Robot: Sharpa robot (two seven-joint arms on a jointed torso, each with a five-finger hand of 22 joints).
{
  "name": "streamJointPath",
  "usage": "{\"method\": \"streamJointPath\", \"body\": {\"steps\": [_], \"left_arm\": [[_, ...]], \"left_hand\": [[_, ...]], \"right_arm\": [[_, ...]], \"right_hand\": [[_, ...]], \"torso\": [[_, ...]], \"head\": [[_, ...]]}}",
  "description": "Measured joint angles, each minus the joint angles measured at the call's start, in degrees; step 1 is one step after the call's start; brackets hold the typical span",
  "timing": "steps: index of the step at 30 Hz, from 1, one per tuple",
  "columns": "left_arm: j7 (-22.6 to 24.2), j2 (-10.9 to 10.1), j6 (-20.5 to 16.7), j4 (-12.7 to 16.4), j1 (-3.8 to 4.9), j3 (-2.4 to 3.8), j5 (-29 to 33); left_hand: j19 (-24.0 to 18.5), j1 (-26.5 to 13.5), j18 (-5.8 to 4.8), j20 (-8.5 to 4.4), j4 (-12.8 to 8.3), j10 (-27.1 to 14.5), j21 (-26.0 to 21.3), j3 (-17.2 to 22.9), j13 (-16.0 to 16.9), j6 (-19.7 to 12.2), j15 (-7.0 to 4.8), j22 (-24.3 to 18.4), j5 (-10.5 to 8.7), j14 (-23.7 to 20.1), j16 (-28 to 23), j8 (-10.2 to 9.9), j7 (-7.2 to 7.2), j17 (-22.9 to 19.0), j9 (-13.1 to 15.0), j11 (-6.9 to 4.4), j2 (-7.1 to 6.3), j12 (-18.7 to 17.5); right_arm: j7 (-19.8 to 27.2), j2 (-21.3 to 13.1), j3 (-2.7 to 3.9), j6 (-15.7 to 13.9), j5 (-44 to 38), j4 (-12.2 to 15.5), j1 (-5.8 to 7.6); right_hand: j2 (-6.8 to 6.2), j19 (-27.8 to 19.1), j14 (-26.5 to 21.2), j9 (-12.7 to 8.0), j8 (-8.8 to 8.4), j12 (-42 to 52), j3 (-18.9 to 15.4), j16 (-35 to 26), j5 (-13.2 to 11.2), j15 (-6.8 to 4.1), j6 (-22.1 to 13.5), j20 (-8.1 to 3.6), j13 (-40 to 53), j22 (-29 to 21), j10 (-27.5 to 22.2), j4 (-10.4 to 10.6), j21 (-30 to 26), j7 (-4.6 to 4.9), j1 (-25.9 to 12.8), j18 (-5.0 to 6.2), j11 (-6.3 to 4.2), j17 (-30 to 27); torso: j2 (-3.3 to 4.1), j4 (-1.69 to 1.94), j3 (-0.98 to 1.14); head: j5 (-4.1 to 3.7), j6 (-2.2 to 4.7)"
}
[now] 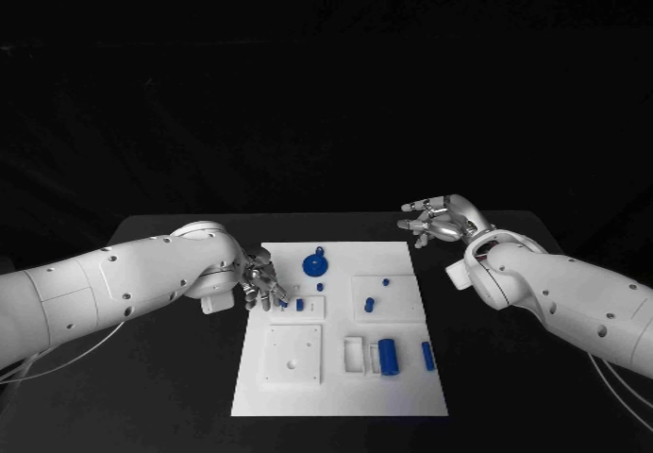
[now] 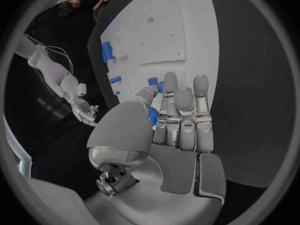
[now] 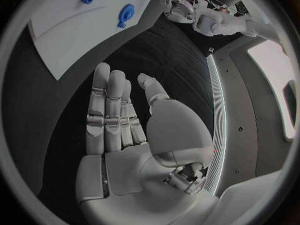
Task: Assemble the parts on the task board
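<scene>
White task board [image 1: 341,377] lies mid-bench on the black bench [image 1: 163,396]. Left hand [image 1: 262,286] sits over the board's left edge, fingers [image 2: 183,116] straight and close together; a small blue part [image 2: 152,116] shows between thumb and fingers in the left wrist view, but cannot tell whether it is actually pinched. Right hand [image 1: 436,221] hovers off the board's far right corner, above bare bench, fingers [image 3: 106,110] close together, holding nothing. On the board: a round blue part [image 1: 314,263] near the far edge, a blue cylinder [image 1: 390,356] beside a white block, a slim blue peg [image 1: 427,355] just right of it.
</scene>
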Motion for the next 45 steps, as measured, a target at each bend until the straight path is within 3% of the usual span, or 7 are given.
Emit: {"method": "streamJointPath", "body": {"steps": [8,15,45], "left_arm": [[0.0,2.1,4.2,-3.3,0.12,0.02,-2.0],[0.3,2.8,5.7,-4.4,0.14,0.01,-3.8],[2.0,2.3,4.7,-3.2,0.11,-0.07,-4.7]], "left_hand": [[-0.2,0.0,0.00,0.21,-0.2,0.0,0.0,-0.2,0.0,0.0,0.01,0.0,-0.35,0.0,0.0,0.0,0.00,0.0,0.0,0.01,0.00,0.0],[-0.2,-0.1,0.00,0.21,-0.2,0.0,0.0,-0.2,0.1,0.0,0.09,0.0,-0.36,-0.1,0.0,-0.1,0.00,-0.1,0.0,0.02,-0.08,0.0],[-0.2,-0.2,0.00,0.21,-0.2,-0.1,0.2,-0.2,0.0,0.0,0.16,0.0,-0.50,-0.1,0.0,0.0,0.00,-0.3,-0.4,-0.09,-0.20,0.0]], "right_arm": [[0.0,0.1,0.00,0.0,0.0,0.0,0.00],[0.0,0.2,0.00,0.0,0.0,0.0,0.00],[0.0,0.2,0.00,0.0,0.0,-0.1,-0.03]], "right_hand": [[0.00,0.0,0.0,0.0,0.00,0.0,0.0,0.0,0.0,0.00,0.0,0.00,0.0,0.0,0.0,0.0,0.0,0.00,0.0,0.00,0.00,0.0],[0.00,0.0,0.0,0.0,0.00,0.0,0.0,0.0,0.0,0.00,0.0,0.00,0.0,0.0,0.0,0.0,0.0,0.00,0.0,0.00,0.00,0.0],[0.00,0.0,0.0,0.0,0.00,0.0,0.0,0.0,0.0,0.00,0.0,0.00,0.0,0.0,0.0,0.0,0.0,-0.01,0.0,0.00,0.00,0.0]], "torso": [[-0.02,0.03,0.02],[-0.03,0.09,-0.01],[-0.06,0.13,-0.04]], "head": [[0.03,0.03],[0.03,-0.01],[0.12,-0.29]]}}
